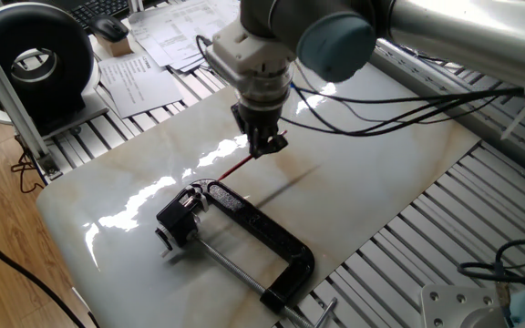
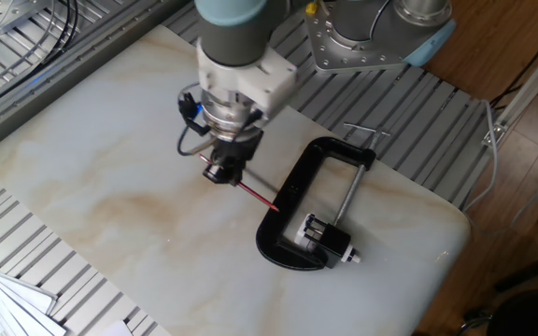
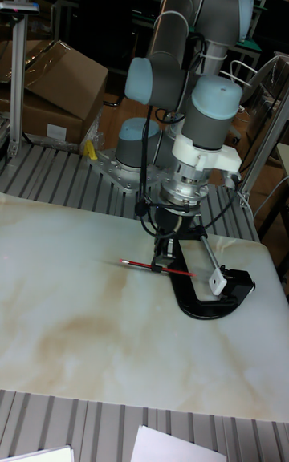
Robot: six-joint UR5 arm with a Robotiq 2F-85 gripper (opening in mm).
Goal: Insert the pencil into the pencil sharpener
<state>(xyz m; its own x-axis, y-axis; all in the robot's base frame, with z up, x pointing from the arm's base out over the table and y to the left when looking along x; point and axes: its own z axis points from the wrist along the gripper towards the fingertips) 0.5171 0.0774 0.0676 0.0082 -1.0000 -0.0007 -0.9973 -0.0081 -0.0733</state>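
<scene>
My gripper [image 1: 264, 146] is shut on the dark-red pencil [image 1: 235, 169], holding it low over the marble board with the tip slanting down towards the clamp. In the other fixed view the pencil [image 2: 258, 195] sticks out from the gripper [image 2: 222, 173] and its free end nearly reaches the clamp frame [image 2: 283, 210]. The pencil sharpener [image 1: 180, 217], a small black block, sits inside the clamp's mouth, a short way beyond the pencil tip. The tall view shows the pencil [image 3: 136, 265] roughly level under the gripper [image 3: 167, 257], with the sharpener [image 3: 233, 279] to its right.
The big black C-clamp [image 1: 262, 232] with its silver screw rod [image 2: 348, 198] lies on the board around the sharpener. Papers [image 1: 149, 55] and a round black device [image 1: 35, 59] sit beyond the board's far-left corner. Cables [image 1: 408, 87] trail from the arm.
</scene>
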